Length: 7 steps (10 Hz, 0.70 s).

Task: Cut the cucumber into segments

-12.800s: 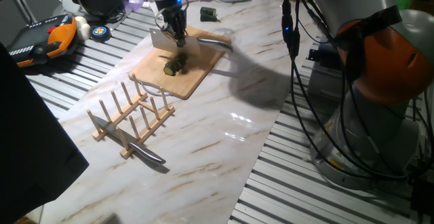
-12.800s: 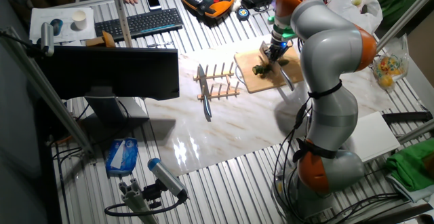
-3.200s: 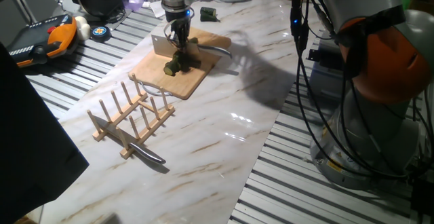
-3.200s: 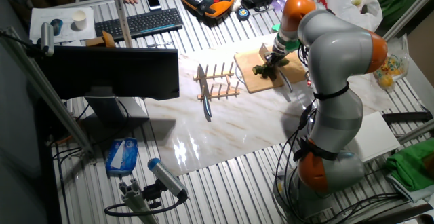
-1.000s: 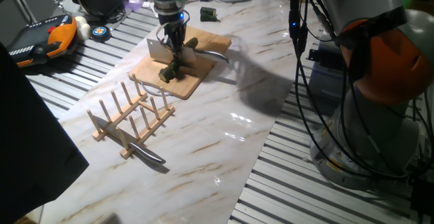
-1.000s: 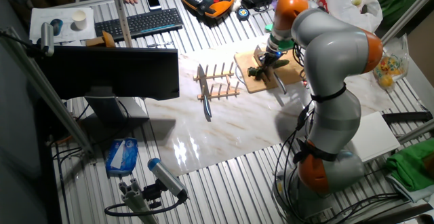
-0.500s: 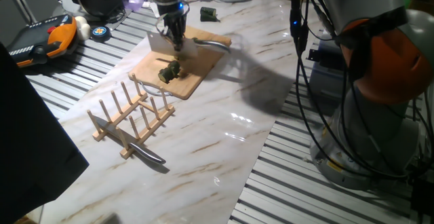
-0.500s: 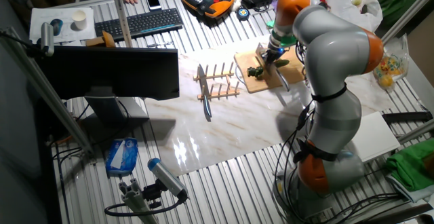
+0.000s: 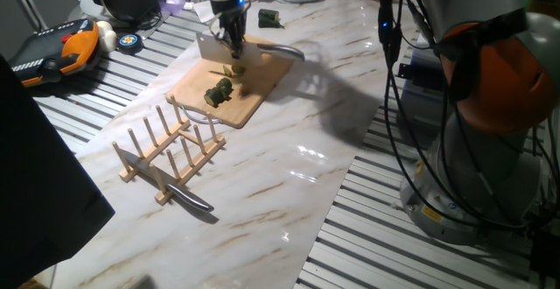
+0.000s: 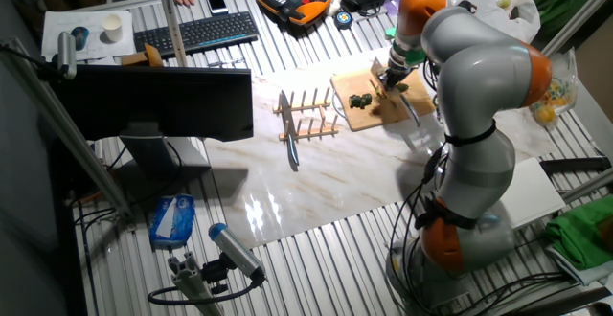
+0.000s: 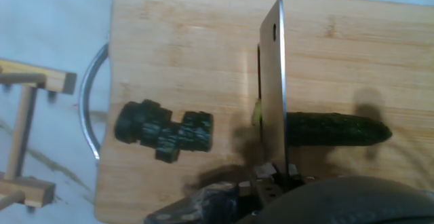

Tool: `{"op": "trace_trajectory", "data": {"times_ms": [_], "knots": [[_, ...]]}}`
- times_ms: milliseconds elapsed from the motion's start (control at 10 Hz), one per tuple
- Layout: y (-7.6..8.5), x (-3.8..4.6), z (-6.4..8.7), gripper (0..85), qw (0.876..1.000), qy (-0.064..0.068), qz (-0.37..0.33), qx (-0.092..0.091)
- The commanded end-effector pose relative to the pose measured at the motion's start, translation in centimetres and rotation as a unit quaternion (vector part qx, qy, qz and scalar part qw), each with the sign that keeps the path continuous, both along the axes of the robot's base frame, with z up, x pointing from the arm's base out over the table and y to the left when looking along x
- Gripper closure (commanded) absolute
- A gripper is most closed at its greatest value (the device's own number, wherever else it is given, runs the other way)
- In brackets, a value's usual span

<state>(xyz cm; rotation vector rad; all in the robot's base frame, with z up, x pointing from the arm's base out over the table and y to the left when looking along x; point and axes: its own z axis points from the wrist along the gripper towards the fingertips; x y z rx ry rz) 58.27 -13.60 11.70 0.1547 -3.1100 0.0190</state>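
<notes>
Hand view: gripper (image 11: 274,176) clamped on cleaver (image 11: 272,91), blade down into the cucumber (image 11: 336,129). Barely shifted since half a second ago, the segments well off to one side.

Grey rounded arm (image 10: 479,77), orange joint bands, black cables, perhaps a green wrist light

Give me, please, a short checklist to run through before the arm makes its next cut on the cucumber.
1. The cleaver is held in the gripper: ok, blade clamped, pointing along the hand view.
2. The blade crosses the cucumber squarely: ok, it stands at the pale cut end.
3. The cucumber lies fully on the wooden board: ok.
4. The segments are out of the blade's path: ok, clustered apart near the board's handle side.
5. Blade touching the cucumber or raised above it: cannot tell.
6. Enough cucumber left to cut: ok, a long piece remains beyond the blade.
</notes>
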Motion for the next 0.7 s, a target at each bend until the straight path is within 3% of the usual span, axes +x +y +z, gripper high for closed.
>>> {"op": "trace_trajectory", "data": {"times_ms": [0, 400, 600], "knots": [[-0.5, -0.13, -0.3, 84.3, 1.000, -0.001, 0.001, 0.001], [-1.7, -0.69, -0.4, 84.3, 1.000, -0.003, 0.000, -0.008], [-1.7, -0.48, -0.5, 84.3, 1.000, 0.009, 0.009, -0.013]]}}
